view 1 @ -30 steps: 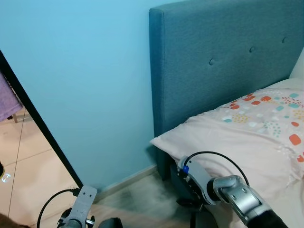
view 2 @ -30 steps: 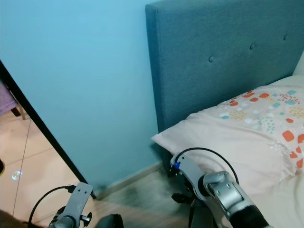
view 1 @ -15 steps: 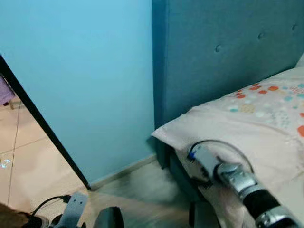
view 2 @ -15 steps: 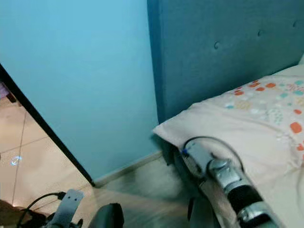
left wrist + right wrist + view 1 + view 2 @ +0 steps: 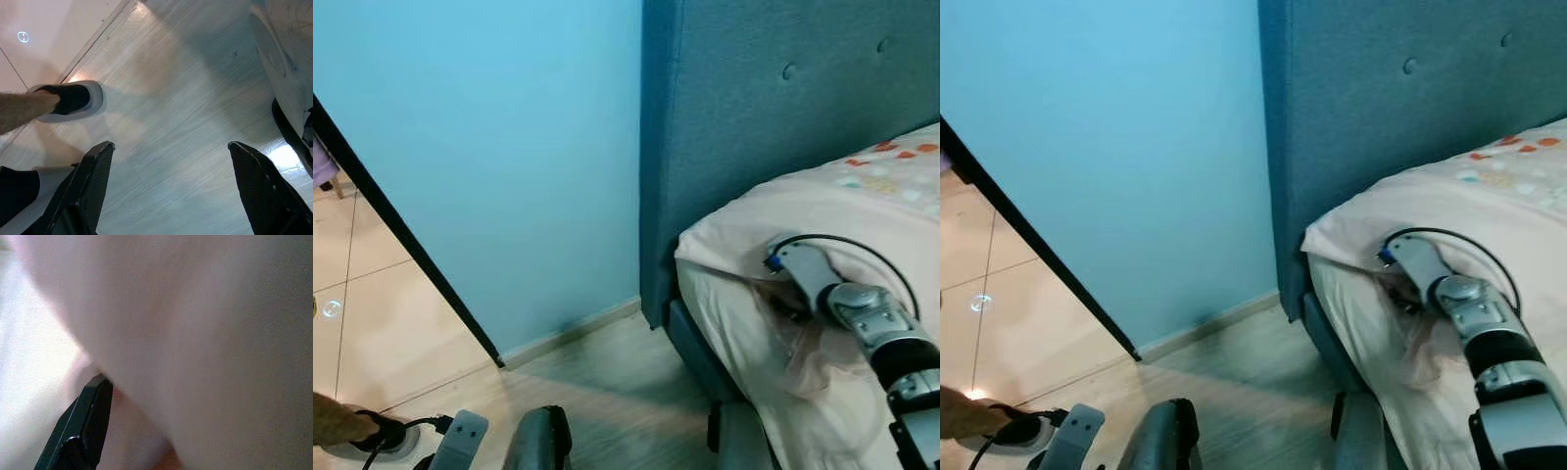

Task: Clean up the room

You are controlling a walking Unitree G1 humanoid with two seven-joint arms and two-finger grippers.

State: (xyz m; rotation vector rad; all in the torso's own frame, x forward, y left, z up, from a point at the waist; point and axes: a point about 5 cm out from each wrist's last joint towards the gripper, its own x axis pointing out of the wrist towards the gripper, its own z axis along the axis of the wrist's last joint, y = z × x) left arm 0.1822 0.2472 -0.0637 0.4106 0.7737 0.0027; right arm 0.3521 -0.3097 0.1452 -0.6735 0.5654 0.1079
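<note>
**Right hand at the bed corner, pushed into the bedding**

We see the right arm reaching forward to the near corner of the bed, beside the blue headboard. The right hand is pressed into the pale quilt, just below the corner fold — its fingers are buried in cloth, so we cannot tell whether it is spread, narrow or pinching fabric. The right wrist view gives one black finger against blurred pink cloth and nothing more.

The quilt lies directly ahead of and around that hand. Its edge runs from the corner across the bed to the right hand, and the loose corner points towards the wall and floor. We judge any pull should go along that edge line, not across it.

The left hand hangs low over the wooden floor, fingers spread wide, nothing between them — well apart from the bed, so the right arm is clearly the nearer one. A person's foot in a dark shoe stands on the floor near the left hand.
</note>
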